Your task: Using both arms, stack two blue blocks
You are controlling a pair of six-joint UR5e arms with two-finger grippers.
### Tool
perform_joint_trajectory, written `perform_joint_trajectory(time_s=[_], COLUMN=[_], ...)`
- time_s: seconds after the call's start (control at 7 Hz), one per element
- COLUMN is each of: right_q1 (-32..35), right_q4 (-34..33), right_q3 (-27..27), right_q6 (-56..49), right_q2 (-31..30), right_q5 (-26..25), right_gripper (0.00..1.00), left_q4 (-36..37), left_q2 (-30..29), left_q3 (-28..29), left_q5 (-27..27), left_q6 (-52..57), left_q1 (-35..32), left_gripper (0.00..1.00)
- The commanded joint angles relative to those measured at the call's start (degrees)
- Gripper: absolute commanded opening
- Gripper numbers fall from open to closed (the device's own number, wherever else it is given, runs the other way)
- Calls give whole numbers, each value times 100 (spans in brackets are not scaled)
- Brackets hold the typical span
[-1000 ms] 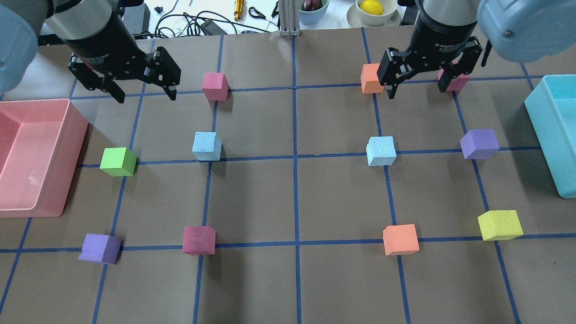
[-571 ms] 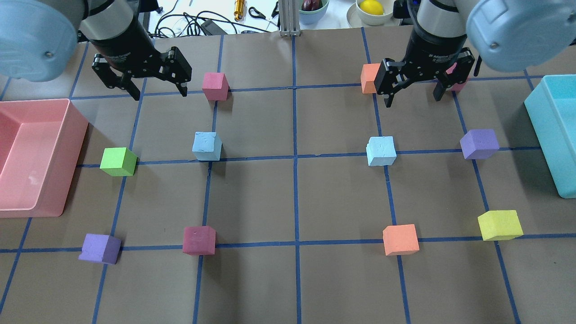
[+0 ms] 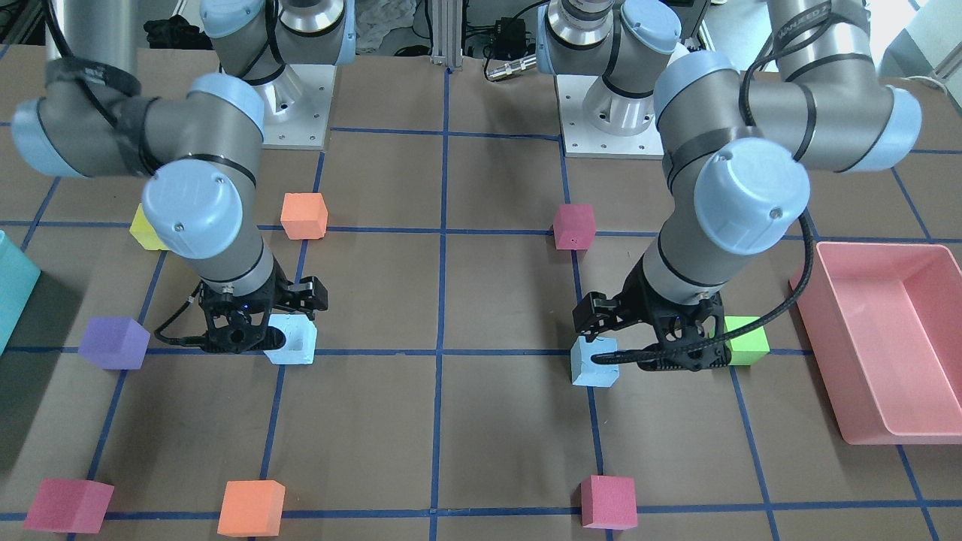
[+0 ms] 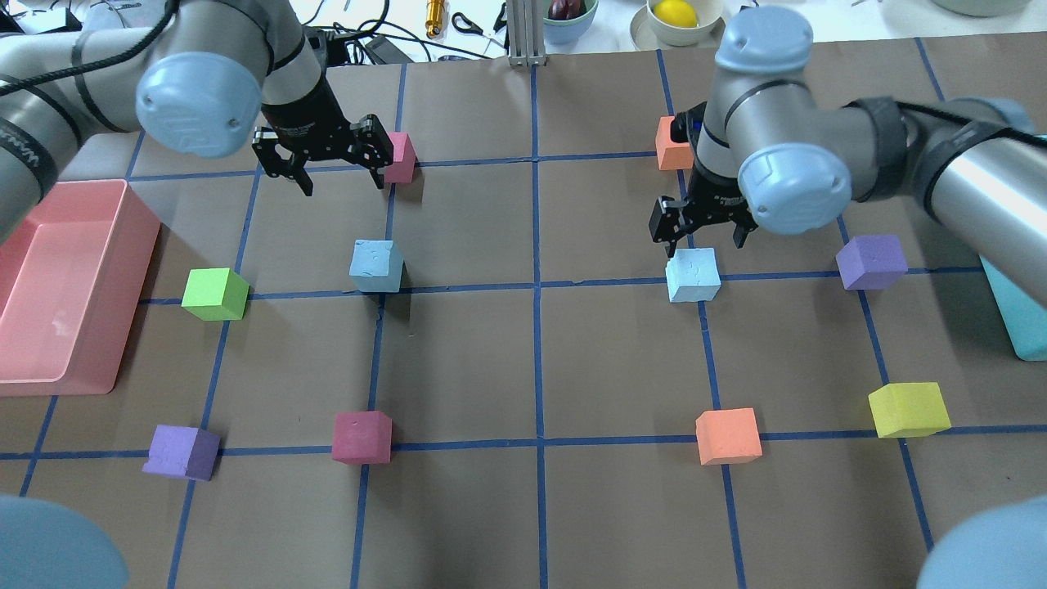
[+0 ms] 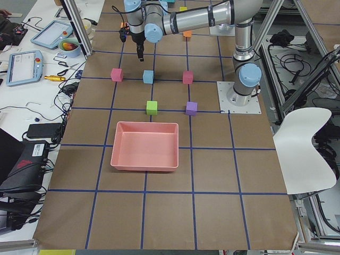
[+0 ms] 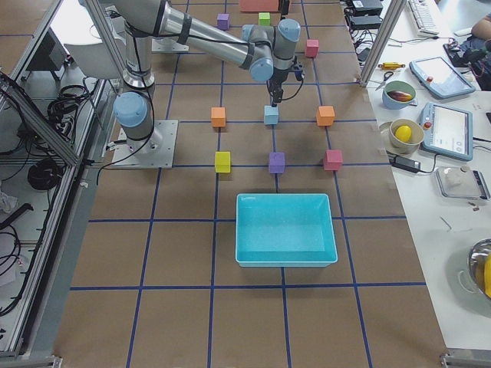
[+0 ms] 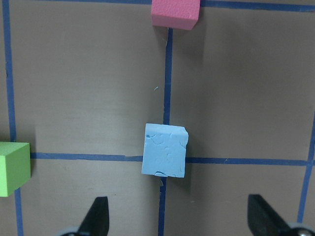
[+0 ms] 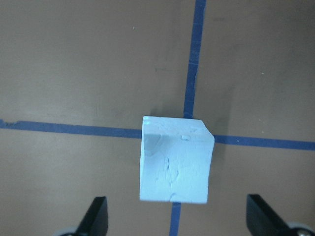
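Two pale blue blocks sit apart on the taped grid. The left blue block (image 4: pixel 376 266) lies in front of my left gripper (image 4: pixel 343 188), which is open, empty and raised beside a pink cube (image 4: pixel 401 155). In the left wrist view the block (image 7: pixel 165 150) sits ahead of the open fingertips (image 7: pixel 96 214). The right blue block (image 4: pixel 693 275) lies just in front of my right gripper (image 4: pixel 701 239), which is open and empty. In the right wrist view that block (image 8: pixel 174 160) sits centred between and ahead of the fingertips (image 8: pixel 263 216). Both blocks (image 3: pixel 594 364) (image 3: pixel 293 338) also show in the front view.
A pink bin (image 4: pixel 65 286) stands at the left, a teal bin (image 4: pixel 1022 327) at the right. Other cubes lie on the grid: green (image 4: pixel 214 294), purple (image 4: pixel 871 262), orange (image 4: pixel 671 143), orange (image 4: pixel 728 436), yellow (image 4: pixel 908 409), magenta (image 4: pixel 361 437), pink, purple (image 4: pixel 181 451).
Both arms have reached forward and lower over the table. The right gripper came up to the right blue block. The left gripper moved right, toward the pink cube. Both stayed open.
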Motion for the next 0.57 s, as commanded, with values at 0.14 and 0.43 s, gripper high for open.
perform_joint_trajectory(time_s=[0.14,0.43], right_q1=[-2,15], right_q4=[-968,-959], right_q3=[448,387], right_q6=[-90,-64], right_q2=[333,307], right_q5=[-1,33], right_gripper=[47,19], left_q4=[1066,1381], left_q2=[-306,-480], left_q3=[-764,-1039], left_q5=[69,69], left_q6=[211,344], left_q1=[-41,-23], left_gripper=[100,100])
